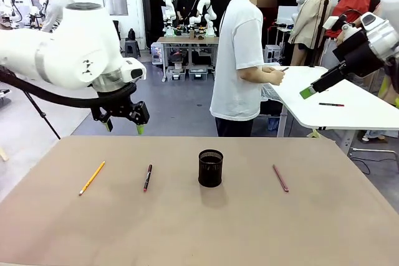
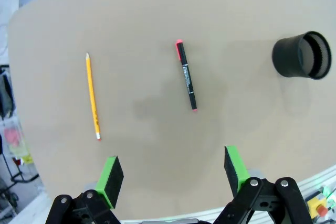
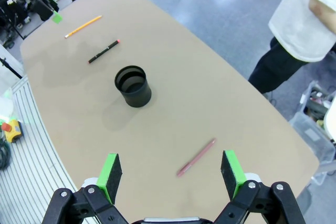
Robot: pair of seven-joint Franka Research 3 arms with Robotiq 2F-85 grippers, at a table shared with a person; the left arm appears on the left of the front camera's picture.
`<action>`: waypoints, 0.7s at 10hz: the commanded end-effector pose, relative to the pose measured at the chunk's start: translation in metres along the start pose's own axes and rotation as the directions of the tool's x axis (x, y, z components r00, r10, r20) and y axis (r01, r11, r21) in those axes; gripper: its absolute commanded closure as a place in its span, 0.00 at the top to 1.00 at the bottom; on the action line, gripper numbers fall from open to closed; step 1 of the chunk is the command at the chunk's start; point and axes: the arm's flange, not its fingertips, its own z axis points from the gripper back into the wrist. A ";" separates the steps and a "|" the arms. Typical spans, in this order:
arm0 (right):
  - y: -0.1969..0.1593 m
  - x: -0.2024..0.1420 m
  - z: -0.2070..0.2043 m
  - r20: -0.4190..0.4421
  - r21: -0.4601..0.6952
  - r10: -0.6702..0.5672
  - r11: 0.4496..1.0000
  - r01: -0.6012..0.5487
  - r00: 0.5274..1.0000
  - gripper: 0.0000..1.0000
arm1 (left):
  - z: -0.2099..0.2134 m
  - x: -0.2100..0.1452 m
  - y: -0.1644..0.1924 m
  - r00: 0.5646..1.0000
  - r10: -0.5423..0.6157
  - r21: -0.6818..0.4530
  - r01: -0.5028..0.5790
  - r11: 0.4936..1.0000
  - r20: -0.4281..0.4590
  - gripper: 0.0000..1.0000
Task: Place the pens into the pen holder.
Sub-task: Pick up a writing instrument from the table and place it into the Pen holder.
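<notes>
L fingers [image 2: 110, 178], R fingers [image 3: 109, 174] wide, nothing held; print on black pen [image 2: 187, 75] unreadable.

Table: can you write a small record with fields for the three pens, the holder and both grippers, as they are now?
table: tan, four things on it
pen holder: black, upright, middle, no pen inside
yellow pencil: lying flat, farthest left
black pen: lying flat, between pencil and holder
reddish pen: lying flat, right of holder
left gripper: open, empty, raised at left
right gripper: open, empty, raised at right
</notes>
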 end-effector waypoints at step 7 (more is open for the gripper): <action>0.000 0.000 0.001 0.018 0.012 0.000 1.000 0.000 1.000 1.00 | -0.106 0.040 -0.084 0.987 -0.047 0.043 0.054 0.998 -0.157 1.00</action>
